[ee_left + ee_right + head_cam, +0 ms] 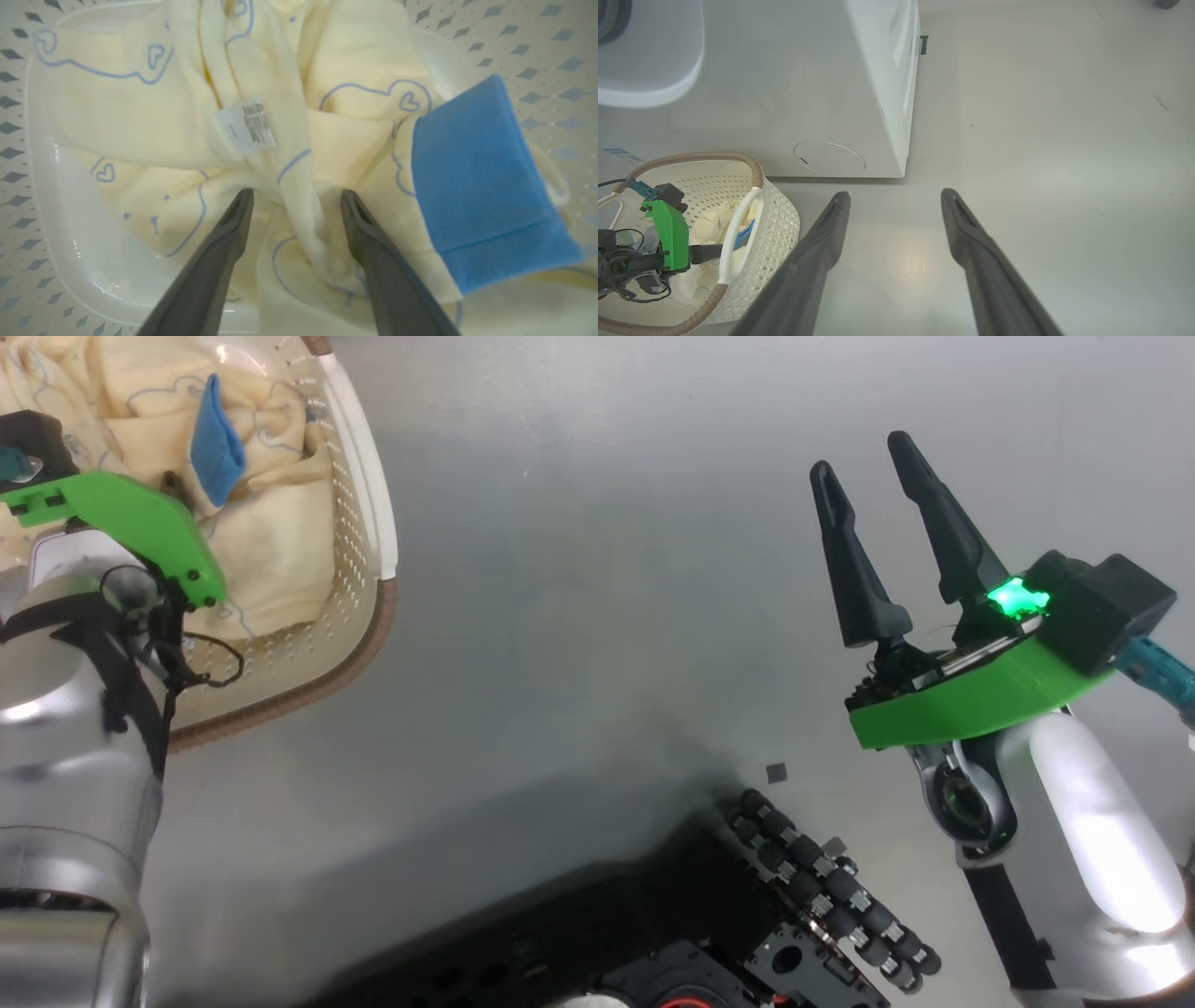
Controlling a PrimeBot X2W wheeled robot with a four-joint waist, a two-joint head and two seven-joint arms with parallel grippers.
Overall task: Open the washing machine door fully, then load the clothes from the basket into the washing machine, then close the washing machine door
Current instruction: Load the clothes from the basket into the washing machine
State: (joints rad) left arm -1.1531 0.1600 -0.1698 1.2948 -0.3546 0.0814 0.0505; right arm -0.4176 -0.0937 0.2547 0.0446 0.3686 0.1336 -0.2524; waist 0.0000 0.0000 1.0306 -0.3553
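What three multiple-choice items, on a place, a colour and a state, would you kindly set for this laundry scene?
1. Where do the clothes lie? A in the basket; B on a chair; C in a drum.
2. What colour is the trim patch? A red; B blue; C green.
3. How is the right gripper? A open, empty; B shut on cloth; C shut on a handle.
Answers: 1 A, perforated walls surround them. 2 B, bright blue on pale yellow. 3 A, spread wide over bare floor.
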